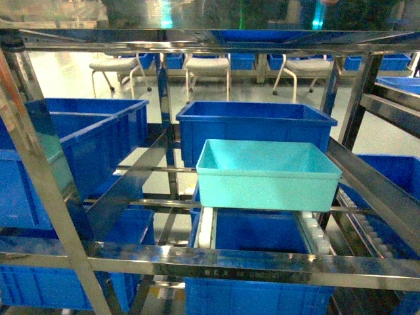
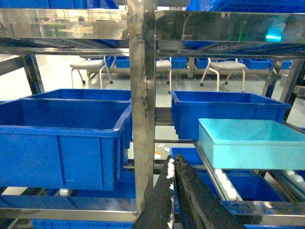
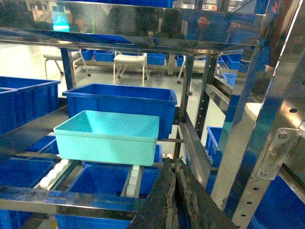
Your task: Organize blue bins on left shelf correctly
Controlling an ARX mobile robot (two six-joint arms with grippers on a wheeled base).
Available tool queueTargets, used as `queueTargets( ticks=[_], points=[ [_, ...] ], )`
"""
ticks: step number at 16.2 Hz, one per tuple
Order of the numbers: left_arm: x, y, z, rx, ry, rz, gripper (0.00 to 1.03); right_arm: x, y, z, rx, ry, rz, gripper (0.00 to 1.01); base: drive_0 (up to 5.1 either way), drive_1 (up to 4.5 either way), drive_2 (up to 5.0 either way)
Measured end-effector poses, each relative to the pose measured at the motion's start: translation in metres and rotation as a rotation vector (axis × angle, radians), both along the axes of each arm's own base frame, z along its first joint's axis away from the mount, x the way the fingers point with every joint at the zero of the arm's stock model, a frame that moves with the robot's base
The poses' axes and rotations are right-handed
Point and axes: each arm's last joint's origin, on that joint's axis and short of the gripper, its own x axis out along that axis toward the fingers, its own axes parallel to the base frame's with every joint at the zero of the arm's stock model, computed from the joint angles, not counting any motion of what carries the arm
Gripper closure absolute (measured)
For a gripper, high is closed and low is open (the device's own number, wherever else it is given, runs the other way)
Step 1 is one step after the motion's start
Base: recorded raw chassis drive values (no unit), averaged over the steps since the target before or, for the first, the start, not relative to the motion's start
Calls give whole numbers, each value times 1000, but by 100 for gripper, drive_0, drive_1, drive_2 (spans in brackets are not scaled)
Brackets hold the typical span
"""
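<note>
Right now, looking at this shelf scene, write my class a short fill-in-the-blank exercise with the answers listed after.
1. The turquoise tub rests on white ____ tracks.
2. Directly behind the tub stands a darker ____ bin.
3. The tub holds ____.
4. The fingers of the left gripper and the right gripper are pressed ____.

Answers: roller; blue; nothing; together

tub (image 1: 266, 176) on shelf (image 1: 216, 259), bin (image 1: 256, 128) behind
</note>
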Motion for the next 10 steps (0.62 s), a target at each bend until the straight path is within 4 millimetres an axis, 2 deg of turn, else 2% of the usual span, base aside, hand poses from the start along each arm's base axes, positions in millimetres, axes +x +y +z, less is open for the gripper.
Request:
queueTargets(
  ticks=[2,3,9,10],
  points=[
    [0,0,0,0,0,0,100,0,0,0,0,0,0,99,0,0,0],
    [0,0,0,0,0,0,87,0,0,0,0,0,0,92,0,0,0],
    [0,0,0,0,0,0,7,0,0,0,0,0,0,13,0,0,0],
    [0,0,0,1,0,0,4,0,0,0,1,0,0,1,0,0,0]
  ],
)
